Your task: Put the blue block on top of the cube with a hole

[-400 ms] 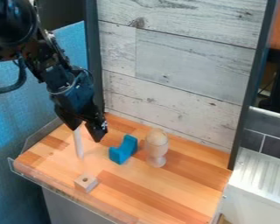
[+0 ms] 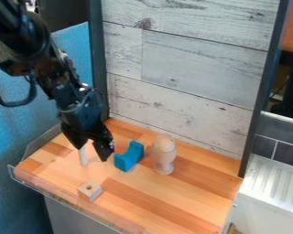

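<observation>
Backdrop: pale, whitewashed wood planks (image 2: 186,68), set for you between two dark uprights, with blue fabric (image 2: 14,141) at the left of the frame. Work surface: striped wooden tabletop (image 2: 152,201), lower centre, clear lip along its lower-left edge. Gripper (image 2: 93,153): black, left of centre, hanging down at a slant from the arm (image 2: 63,93) at the upper left; you see its jaws spread, a gap between them. Blue block (image 2: 128,159): one, with a curved hollow, near the centre, just beside the gripper and apart from the cube. Cube with a hole (image 2: 89,192): one, pale wood, lower left of centre, hole upward, nothing on top. White rod (image 2: 84,157): one, upright, its upper end behind the gripper. Wooden egg (image 2: 164,143): one, seated in a pale cup (image 2: 164,161), to the right of your block.
</observation>
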### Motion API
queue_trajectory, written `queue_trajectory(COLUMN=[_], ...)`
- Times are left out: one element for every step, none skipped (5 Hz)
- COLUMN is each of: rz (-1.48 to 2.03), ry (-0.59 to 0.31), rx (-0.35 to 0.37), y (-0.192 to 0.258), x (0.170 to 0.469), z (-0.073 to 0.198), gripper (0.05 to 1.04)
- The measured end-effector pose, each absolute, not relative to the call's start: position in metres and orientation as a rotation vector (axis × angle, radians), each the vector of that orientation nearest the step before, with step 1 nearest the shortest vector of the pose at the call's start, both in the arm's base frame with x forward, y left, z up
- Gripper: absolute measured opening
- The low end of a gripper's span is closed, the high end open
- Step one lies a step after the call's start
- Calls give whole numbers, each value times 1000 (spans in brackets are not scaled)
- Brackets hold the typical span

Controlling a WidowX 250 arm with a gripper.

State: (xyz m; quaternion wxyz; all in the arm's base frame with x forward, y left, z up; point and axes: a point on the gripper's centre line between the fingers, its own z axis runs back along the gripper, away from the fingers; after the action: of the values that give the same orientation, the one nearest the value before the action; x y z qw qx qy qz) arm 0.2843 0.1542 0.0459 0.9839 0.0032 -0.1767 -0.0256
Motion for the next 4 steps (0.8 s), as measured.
queue_trajectory(rz=[-25, -14, 0, 4], ry=[-333, -317, -302, -303], rx=[28, 41, 62, 80], y=[160, 156, 156, 157], x=[297, 315, 330, 336], z=[35, 22, 5, -5], gripper=[1001, 1001, 1001, 1001])
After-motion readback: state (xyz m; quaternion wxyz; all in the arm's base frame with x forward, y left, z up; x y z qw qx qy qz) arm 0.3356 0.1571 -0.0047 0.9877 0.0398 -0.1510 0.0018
